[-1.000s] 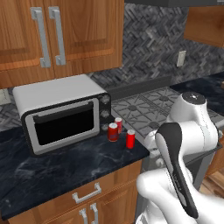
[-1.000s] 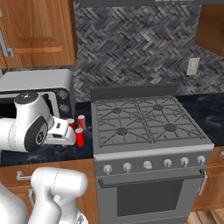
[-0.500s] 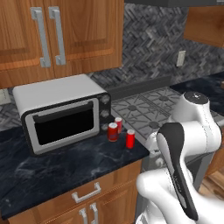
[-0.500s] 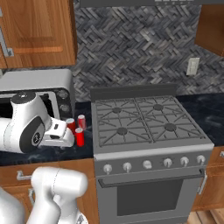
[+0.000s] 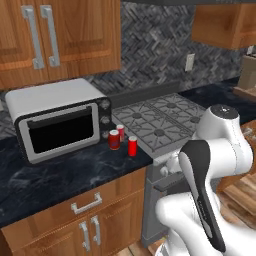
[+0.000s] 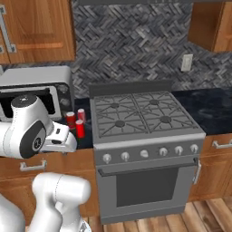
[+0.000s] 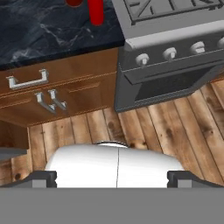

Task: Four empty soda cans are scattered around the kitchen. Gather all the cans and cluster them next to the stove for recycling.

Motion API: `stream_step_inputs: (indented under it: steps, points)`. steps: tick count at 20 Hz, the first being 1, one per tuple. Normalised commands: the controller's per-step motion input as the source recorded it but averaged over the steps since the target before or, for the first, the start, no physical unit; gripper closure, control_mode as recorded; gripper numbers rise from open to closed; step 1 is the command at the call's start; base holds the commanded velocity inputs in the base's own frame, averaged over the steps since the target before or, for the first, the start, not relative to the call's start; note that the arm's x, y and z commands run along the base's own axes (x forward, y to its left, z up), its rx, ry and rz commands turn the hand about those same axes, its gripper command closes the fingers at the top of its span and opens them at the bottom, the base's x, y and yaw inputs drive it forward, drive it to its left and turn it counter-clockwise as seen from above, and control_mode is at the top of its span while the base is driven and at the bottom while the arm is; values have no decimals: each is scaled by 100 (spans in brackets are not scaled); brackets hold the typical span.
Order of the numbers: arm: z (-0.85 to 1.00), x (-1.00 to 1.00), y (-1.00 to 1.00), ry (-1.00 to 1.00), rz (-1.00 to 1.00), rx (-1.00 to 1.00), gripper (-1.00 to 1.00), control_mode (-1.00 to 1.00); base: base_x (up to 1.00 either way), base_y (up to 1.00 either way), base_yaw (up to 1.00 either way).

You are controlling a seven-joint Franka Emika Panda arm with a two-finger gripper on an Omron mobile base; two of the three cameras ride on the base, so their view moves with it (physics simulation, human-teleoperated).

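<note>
Along the counter (image 5: 75, 170) edge beside the stove (image 6: 140, 118), three soda cans (image 5: 122, 140) stand clustered upright, apparently already gathered for recycling; a fourth isn't evident. Gripper (image 7: 111, 177) open, empty, pulled back over the floor.

Base views flank arm from behind, sharing stove (image 5: 160, 120) and counter (image 6: 84, 136); hand view faces floor.
</note>
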Motion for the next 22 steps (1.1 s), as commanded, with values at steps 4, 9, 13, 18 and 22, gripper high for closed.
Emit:
stream_step_inputs:
  steps: [4,9,13,18,22]
  points:
    - [0,0,0,0,0,0,-100,100,-49,-3,-19]
    - [0,0,0,0,0,0,-100,100,-37,0,-34]
    - [0,0,0,0,0,0,-100,100,-31,0,-38]
    - [0,0,0,0,0,0,-100,100,-26,0,-38]
    - [0,0,0,0,0,0,-100,100,-22,0,-39]
